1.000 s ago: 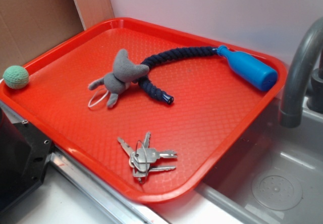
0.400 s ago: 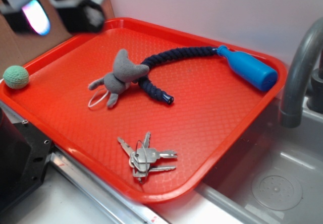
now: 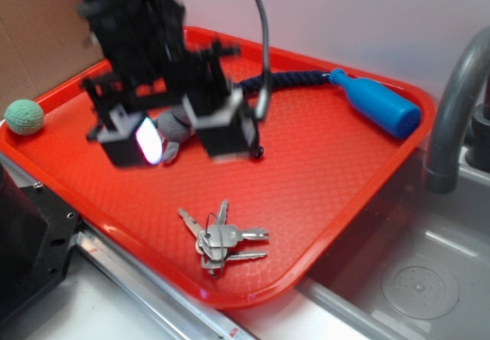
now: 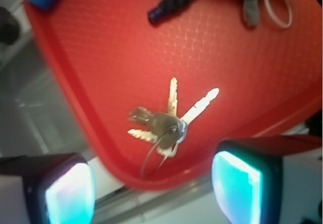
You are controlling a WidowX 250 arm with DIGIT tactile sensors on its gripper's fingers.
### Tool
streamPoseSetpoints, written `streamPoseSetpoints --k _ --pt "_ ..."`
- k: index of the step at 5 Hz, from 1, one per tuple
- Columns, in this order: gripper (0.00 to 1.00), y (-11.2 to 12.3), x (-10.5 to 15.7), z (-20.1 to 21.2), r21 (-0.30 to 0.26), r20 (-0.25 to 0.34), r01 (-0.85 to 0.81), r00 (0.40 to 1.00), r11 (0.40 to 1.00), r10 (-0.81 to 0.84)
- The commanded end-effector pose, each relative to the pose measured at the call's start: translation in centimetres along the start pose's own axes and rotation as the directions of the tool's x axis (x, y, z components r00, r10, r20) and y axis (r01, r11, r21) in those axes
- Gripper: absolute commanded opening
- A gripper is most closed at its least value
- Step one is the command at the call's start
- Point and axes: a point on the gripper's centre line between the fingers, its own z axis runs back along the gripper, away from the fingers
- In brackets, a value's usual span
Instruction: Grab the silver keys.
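The silver keys [image 3: 220, 237] lie fanned on one ring near the front edge of the red tray [image 3: 329, 179]. In the wrist view the keys [image 4: 169, 120] sit between and above my two fingers. My gripper [image 3: 180, 137] is open and empty, blurred, hovering above the tray's middle, behind and to the left of the keys. It covers most of the grey plush mouse [image 3: 174, 128]. Its glowing pads [image 4: 236, 186] show at the bottom of the wrist view.
A dark braided rope [image 3: 295, 80] with a blue handle [image 3: 377, 102] lies at the tray's back. A green ball [image 3: 24, 116] sits on the left rim. A grey faucet [image 3: 452, 110] and sink [image 3: 417, 279] are on the right. A black box [image 3: 31, 240] stands at front left.
My gripper has come from the top left corner down and to the right over the tray's middle, now covering the plush mouse. The keys and other objects have not moved.
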Motion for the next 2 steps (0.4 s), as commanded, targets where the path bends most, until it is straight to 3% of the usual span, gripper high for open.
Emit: streamPoseSetpoints --k 1,2 --pt "1.00 -0.7 -0.1 -3.8 0.033 -0.092 0.011 0.996 0.999 -0.008" --pt "1.00 -1.2 -0.5 -5.4 0.064 -0.113 0.041 0.993 0.997 -0.033"
